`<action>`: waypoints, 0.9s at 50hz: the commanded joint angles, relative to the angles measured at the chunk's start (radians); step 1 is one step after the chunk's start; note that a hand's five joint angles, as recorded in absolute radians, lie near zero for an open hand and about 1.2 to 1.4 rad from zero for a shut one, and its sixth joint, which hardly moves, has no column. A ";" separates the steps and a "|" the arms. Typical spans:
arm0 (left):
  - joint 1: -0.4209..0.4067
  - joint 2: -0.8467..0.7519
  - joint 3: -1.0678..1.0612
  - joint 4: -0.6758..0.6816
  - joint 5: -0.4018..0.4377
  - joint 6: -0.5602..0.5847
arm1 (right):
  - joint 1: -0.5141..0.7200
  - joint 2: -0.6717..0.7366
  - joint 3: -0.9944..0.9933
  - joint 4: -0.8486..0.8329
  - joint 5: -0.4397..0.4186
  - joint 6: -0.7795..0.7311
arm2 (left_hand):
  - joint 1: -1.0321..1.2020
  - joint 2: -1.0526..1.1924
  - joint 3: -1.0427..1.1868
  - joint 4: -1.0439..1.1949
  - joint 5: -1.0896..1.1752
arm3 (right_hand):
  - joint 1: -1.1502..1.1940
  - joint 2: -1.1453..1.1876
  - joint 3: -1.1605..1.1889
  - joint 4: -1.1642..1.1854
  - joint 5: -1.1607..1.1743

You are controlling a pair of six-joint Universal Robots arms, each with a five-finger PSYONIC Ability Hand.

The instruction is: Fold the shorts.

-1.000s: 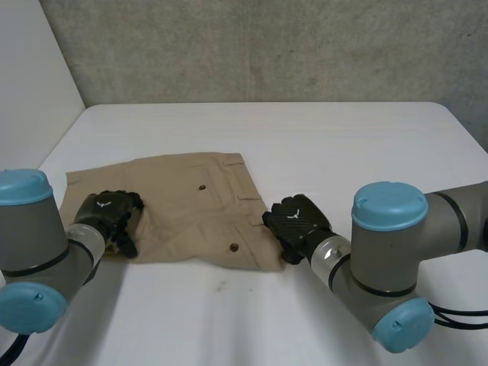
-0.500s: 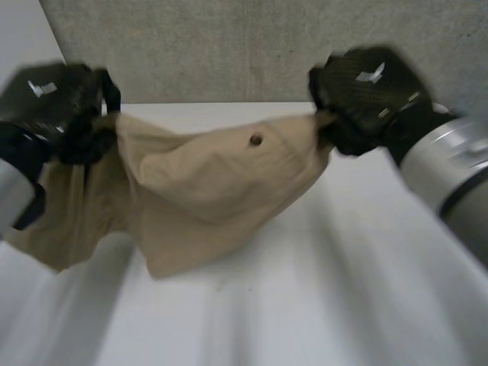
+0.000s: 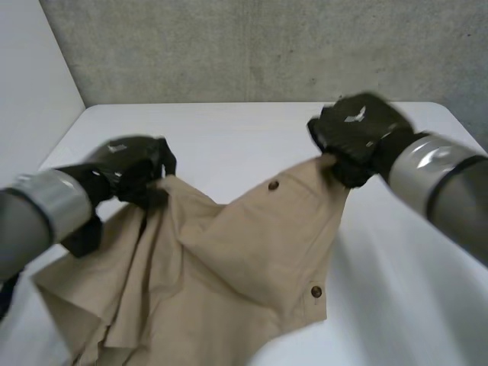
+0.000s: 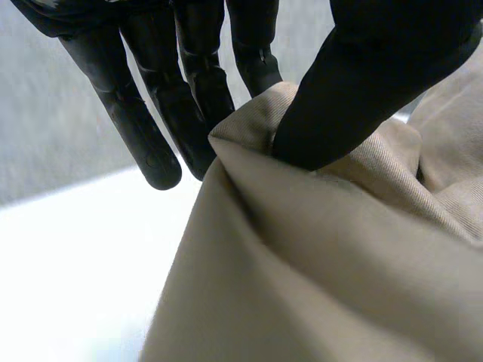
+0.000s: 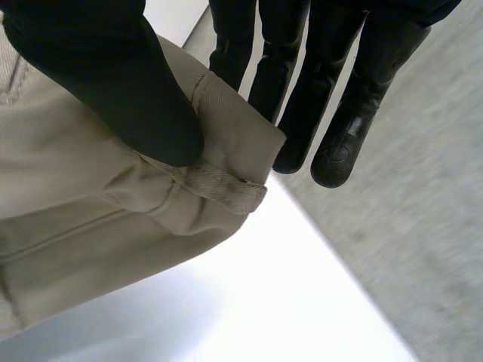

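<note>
Grey concrete wall [image 3: 267,46] at the back, white table [image 3: 252,130] in front of it, and the tan shorts [image 3: 244,259] are held up in the air, strung between the two arms. The left robot hand [image 3: 131,169] has one top corner and the right robot hand [image 3: 357,137] has the other, with the right one sitting a bit higher than the left. The cloth dips between them and hangs down toward the near side of the table in loose folds, bunchiest under the left side. Can't tell from where I'm standing whether the bottom edge touches the table.

Two dark buttons are showing. One button [image 3: 273,184] is just below and beside the right robot hand's grip, and the other is down near the lower right corner of the cloth.

From the left wrist view it's a proper pinch. The thumb [image 4: 362,83] presses a bunched peak of fabric against the fingers [image 4: 189,113], which are pretty much straight rather than curled round it. It's the same deal on the right wrist view, where the thumb clamps the waistband corner against straight fingers that stick out past the edge of the cloth. A belt loop [image 5: 223,188] sits right under the thumb tip there. So both hands are closed on the shorts, each by a corner.
</note>
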 commanded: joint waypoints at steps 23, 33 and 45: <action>0.023 -0.505 0.275 0.602 -0.137 0.078 | 0.023 0.480 -0.244 -0.514 0.176 0.032 | -0.940 -0.996 -0.995 -0.996 -0.988 | -0.785 -0.999 -0.999 -1.016 -0.981; -0.017 -0.208 -0.058 0.367 -0.137 0.109 | 0.013 0.294 -0.016 -0.386 0.165 0.029 | -0.864 -0.920 -0.919 -0.920 -0.911 | -0.785 -0.999 -0.999 -1.016 -0.981; -0.116 0.019 -0.389 0.189 -0.134 0.164 | 0.013 0.187 0.208 -0.393 0.159 0.034 | -0.776 -0.832 -0.831 -0.832 -0.823 | -0.785 -0.999 -0.999 -1.016 -0.981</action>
